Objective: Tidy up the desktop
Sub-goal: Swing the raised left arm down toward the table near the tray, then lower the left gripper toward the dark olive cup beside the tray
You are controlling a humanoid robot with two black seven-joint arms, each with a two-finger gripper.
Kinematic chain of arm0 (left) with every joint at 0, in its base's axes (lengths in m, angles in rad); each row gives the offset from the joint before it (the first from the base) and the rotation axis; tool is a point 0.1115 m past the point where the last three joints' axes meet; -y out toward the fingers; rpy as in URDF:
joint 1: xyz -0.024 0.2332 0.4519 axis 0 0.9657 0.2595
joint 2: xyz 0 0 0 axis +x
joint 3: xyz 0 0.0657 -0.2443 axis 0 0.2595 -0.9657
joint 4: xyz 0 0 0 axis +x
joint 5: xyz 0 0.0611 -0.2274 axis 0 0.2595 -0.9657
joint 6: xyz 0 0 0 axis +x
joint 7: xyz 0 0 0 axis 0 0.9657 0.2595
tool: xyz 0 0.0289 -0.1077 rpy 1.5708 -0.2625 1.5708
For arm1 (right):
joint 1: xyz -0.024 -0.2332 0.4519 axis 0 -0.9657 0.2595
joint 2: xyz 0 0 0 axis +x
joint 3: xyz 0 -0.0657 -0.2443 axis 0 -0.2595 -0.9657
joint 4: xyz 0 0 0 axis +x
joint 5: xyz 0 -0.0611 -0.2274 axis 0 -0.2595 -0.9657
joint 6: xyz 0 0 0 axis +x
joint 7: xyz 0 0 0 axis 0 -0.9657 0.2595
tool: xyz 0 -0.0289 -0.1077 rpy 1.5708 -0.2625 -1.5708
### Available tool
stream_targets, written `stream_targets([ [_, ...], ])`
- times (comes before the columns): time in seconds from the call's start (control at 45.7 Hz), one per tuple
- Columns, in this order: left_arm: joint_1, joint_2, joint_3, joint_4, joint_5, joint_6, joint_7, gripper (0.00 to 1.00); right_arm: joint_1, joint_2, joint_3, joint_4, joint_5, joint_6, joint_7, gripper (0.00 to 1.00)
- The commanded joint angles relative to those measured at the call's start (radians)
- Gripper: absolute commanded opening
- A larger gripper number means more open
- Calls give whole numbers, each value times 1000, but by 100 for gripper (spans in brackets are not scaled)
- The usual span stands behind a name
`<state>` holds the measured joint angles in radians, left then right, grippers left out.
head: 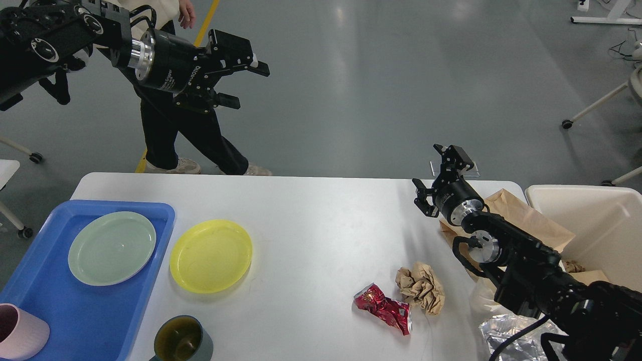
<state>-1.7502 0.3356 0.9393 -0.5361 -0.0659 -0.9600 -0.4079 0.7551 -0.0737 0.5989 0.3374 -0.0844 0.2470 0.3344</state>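
Note:
The white desktop [321, 220] fills the lower view. On it lie a yellow plate [210, 255], a grey cup with a dark olive inside [183, 341], a crumpled red wrapper [383, 307], a crumpled brown paper ball [421, 287], a brown paper bag [521, 218] and crumpled silver foil [506, 333]. My left gripper [247, 85] is open and empty, raised high above the table's far left. My right gripper [435, 173] is open and empty, over the table's far right edge beside the paper bag.
A blue tray [45, 306] at the front left holds a pale green plate [112, 247] and a pink cup [20, 338]. A cream bin [597, 220] stands at the right with brown paper in it. A person's legs [190, 130] stand behind the table's far edge.

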Motion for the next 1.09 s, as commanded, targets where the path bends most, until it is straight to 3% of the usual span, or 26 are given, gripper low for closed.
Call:
stream_targets([
  [0.0,-57,-9,87,-51,0,0,1,96,1,0,-1,0,0,0,0,100],
  [0.372,-161,-42,257,-254,0,0,3,96,0,0,1,0,0,0,0,100],
  [1.072,-118,-87,386,-545,1,0,6,96,0,0,-1,0,0,0,0,100],
])
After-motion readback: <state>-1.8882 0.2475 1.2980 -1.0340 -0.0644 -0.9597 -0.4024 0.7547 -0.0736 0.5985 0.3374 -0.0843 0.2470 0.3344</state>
